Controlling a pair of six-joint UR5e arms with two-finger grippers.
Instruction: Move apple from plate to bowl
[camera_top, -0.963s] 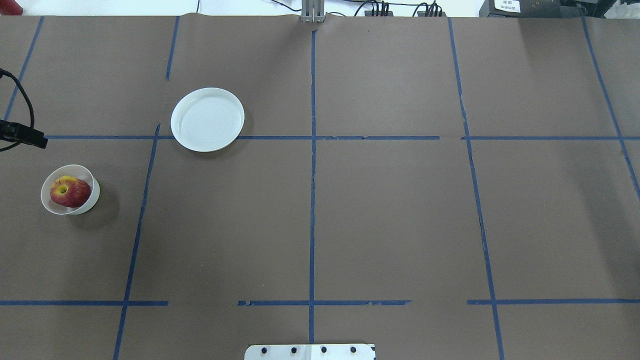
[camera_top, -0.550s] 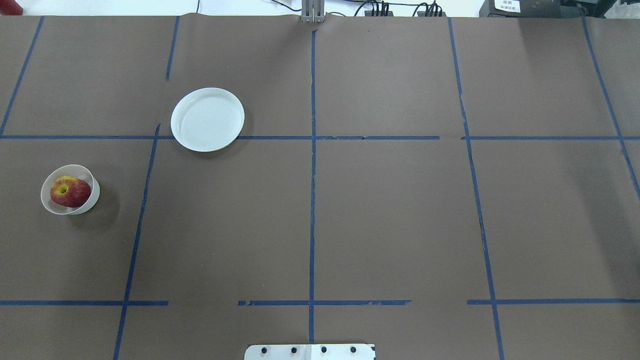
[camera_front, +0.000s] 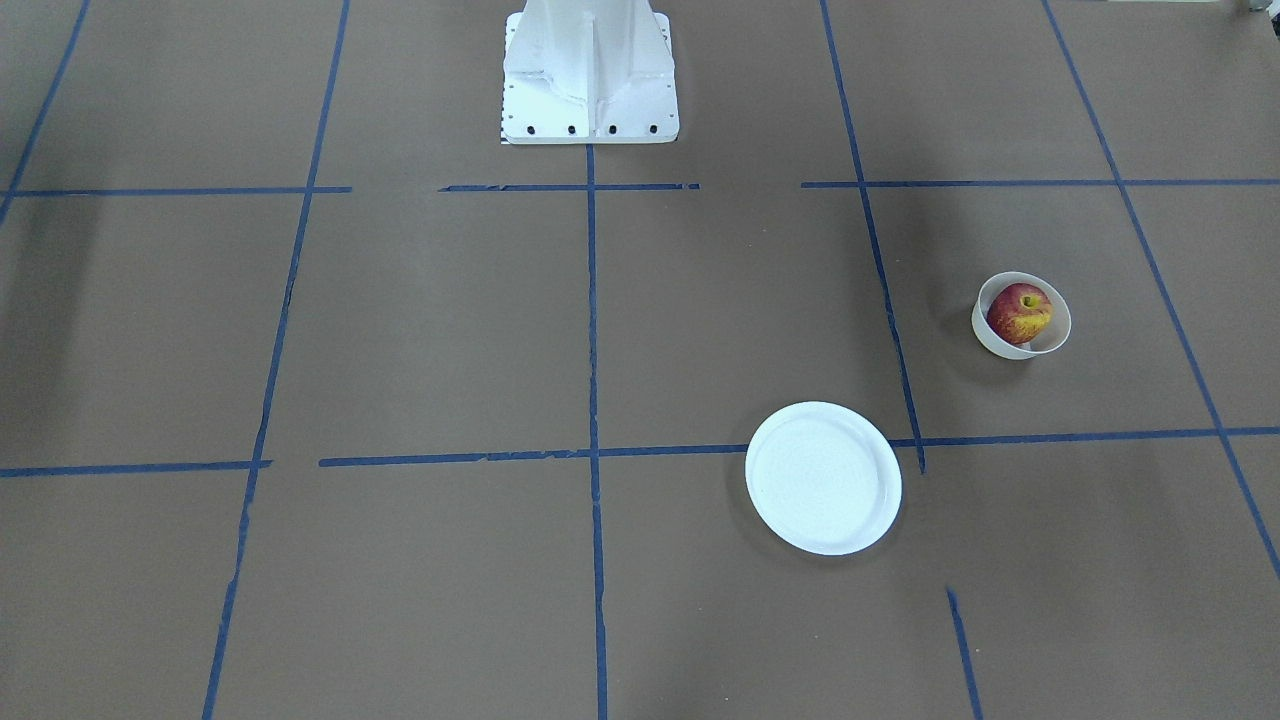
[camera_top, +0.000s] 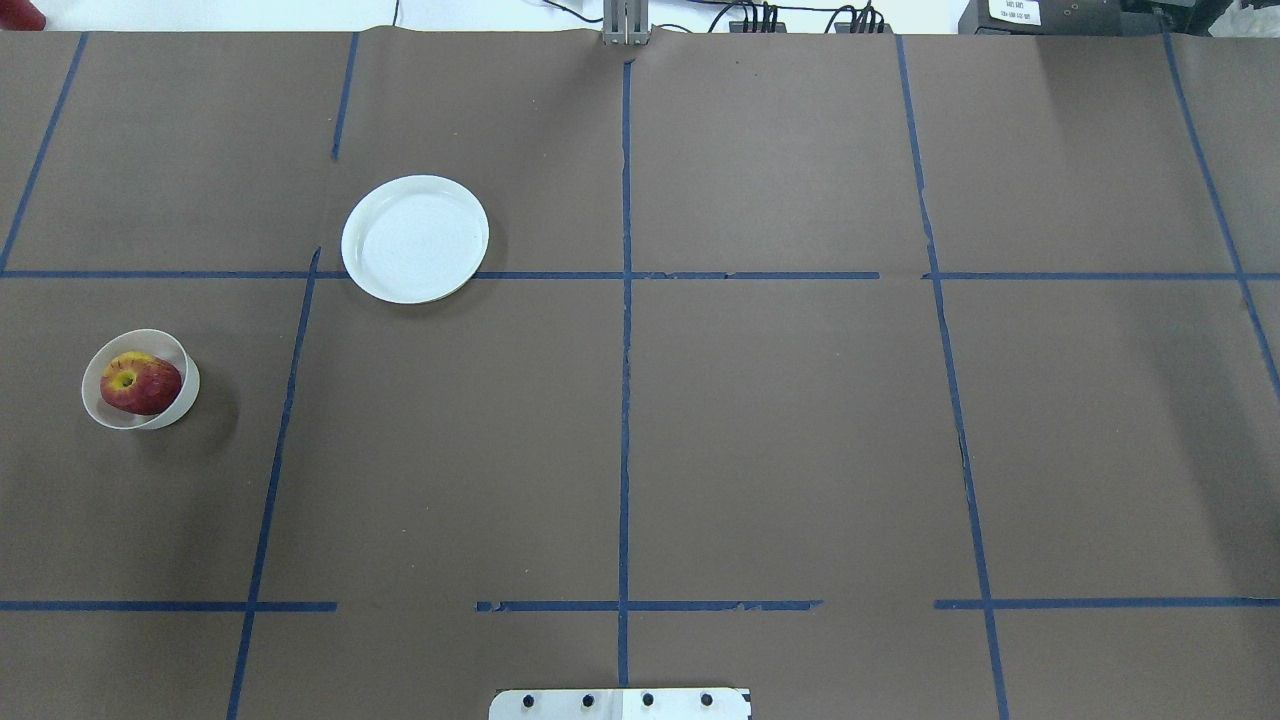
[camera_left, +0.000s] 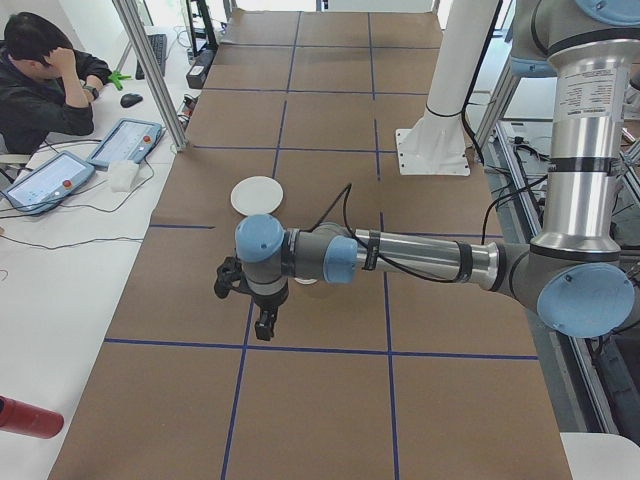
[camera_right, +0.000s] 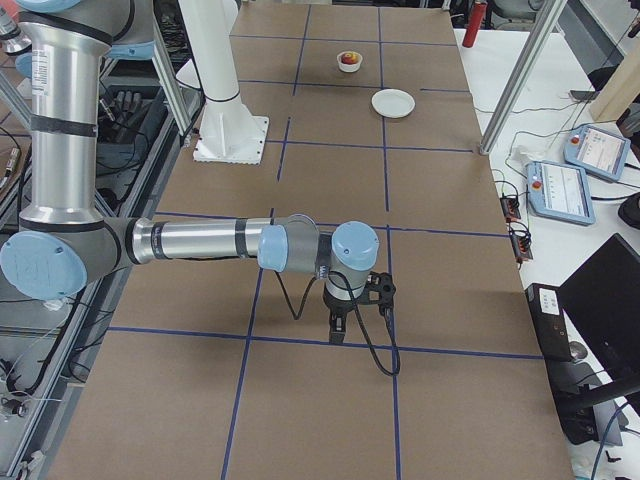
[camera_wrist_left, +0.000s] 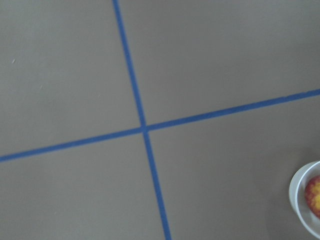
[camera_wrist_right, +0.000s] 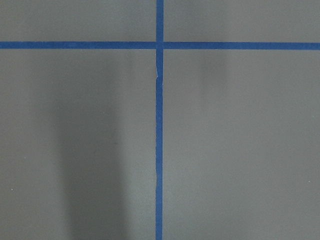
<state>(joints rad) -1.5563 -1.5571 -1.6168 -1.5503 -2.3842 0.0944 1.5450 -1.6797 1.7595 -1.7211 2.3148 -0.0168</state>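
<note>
The red and yellow apple (camera_top: 140, 385) sits inside the small cream-white bowl (camera_top: 92, 405) at the table's left side. It also shows in the front view (camera_front: 1018, 312) and at the edge of the left wrist view (camera_wrist_left: 314, 196). The flat white plate (camera_top: 415, 238) is empty, farther back and to the right of the bowl. My left gripper (camera_left: 265, 325) shows only in the exterior left view, hanging off to the side of the bowl; I cannot tell whether it is open. My right gripper (camera_right: 337, 330) shows only in the exterior right view, far from both dishes; I cannot tell its state.
The brown table cover carries a grid of blue tape lines (camera_top: 624, 300). The robot's white base (camera_front: 588, 70) stands at the near middle edge. A seated person (camera_left: 45, 75) and tablets are beside the table's far side.
A dark part of the left arm at the overhead view's left edge has withdrawn out of that view. The apple, bowl and plate have not moved.
</note>
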